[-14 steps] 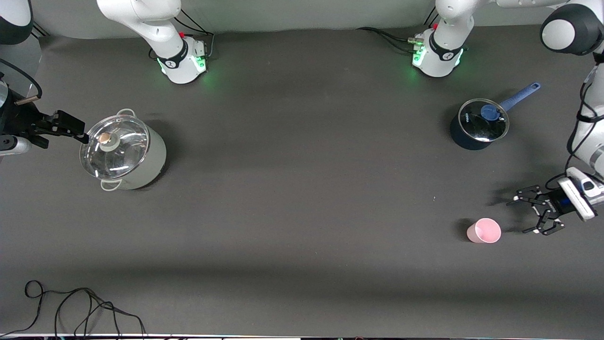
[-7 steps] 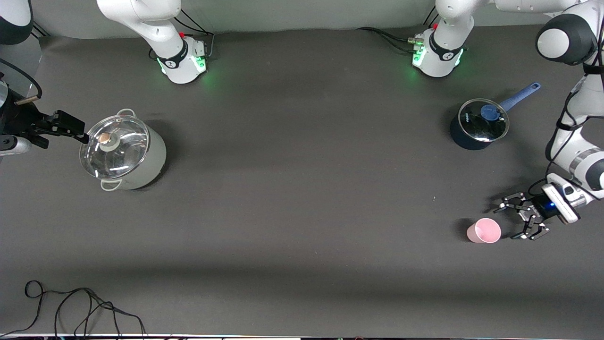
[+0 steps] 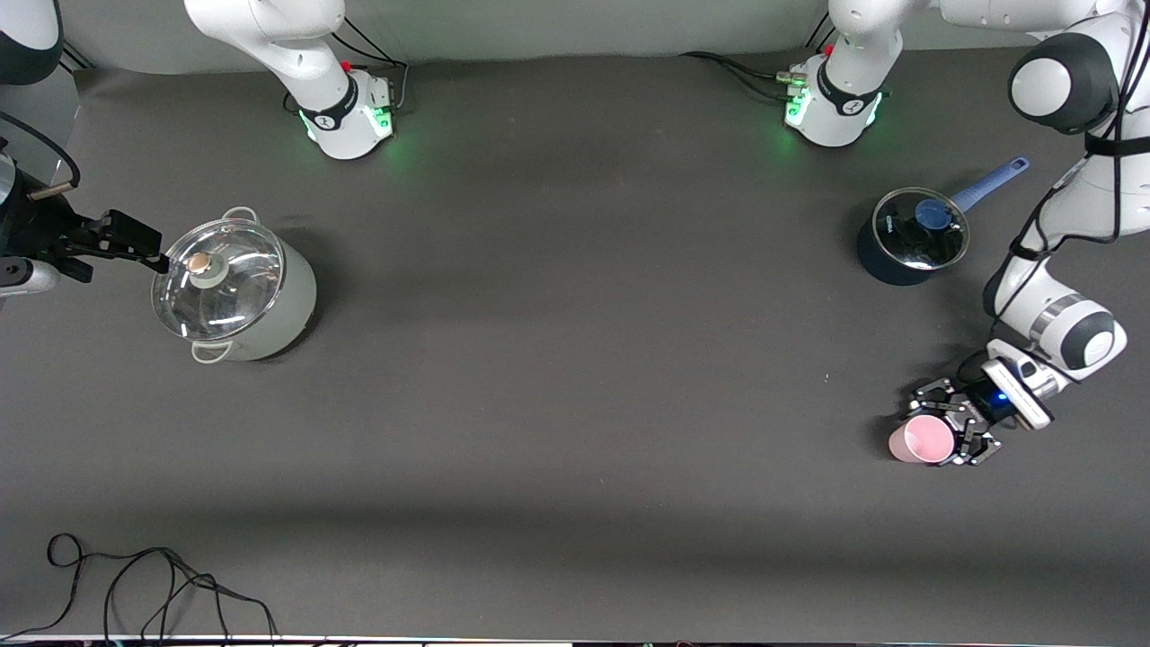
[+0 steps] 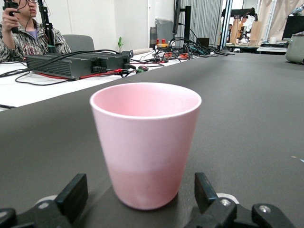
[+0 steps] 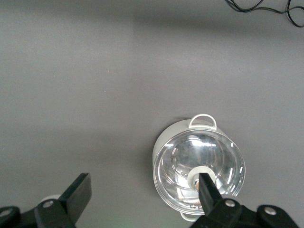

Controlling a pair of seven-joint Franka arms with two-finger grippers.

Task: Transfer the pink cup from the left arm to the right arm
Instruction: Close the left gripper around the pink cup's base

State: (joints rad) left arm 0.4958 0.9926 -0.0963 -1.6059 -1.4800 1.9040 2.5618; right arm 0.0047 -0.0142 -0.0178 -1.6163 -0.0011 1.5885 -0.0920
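Note:
The pink cup [image 3: 921,440] stands upright on the dark table near the left arm's end. It fills the middle of the left wrist view [image 4: 146,142]. My left gripper [image 3: 936,433] is open and low at the table, with one finger on each side of the cup's base [image 4: 139,192]. Small gaps show between its fingers [image 4: 73,195] and the cup. My right gripper [image 3: 144,247] is open and empty, waiting in the air over the rim of the large pot [image 5: 142,190].
A grey pot with a glass lid [image 3: 234,288] stands at the right arm's end and shows in the right wrist view [image 5: 199,168]. A dark blue saucepan with a lid [image 3: 912,235] stands farther from the front camera than the cup. A black cable [image 3: 135,584] lies by the front edge.
My left gripper has moved along the table from beside the cup to straddling it. The cup and the right arm have not moved.

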